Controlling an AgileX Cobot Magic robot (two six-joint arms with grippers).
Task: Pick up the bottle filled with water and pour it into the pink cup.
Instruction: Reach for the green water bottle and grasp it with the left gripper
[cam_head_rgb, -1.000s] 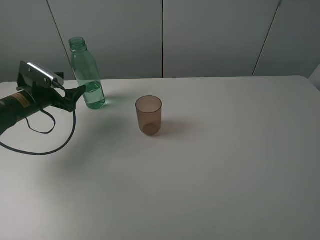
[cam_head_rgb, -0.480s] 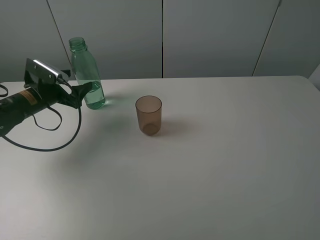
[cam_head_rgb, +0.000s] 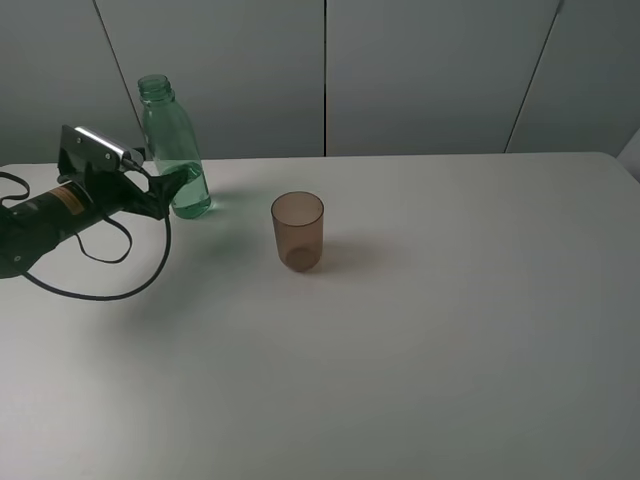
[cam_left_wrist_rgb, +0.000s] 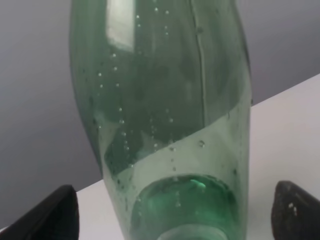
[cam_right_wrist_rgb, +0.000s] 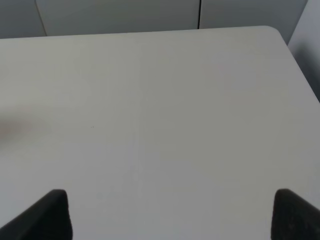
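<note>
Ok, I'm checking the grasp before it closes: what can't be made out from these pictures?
Neck and base of the bottle: left wrist view, cut off by frame edges.
Gap between the left gripper and the bottle: exterior high view, too small and dark.
Most of the right gripper: right wrist view shows only fingertips.
Contents of the pink cup: exterior high view, too small.

The high camera looks down over the whole desk (cam_head_rgb: 450, 350) toward the grey wall (cam_head_rgb: 420, 70). The left wrist camera faces the bottle (cam_left_wrist_rgb: 165, 125) from very close; the high view shows it by the desk's far edge, at the left. The right wrist camera overlooks the desk's far right corner.
</note>
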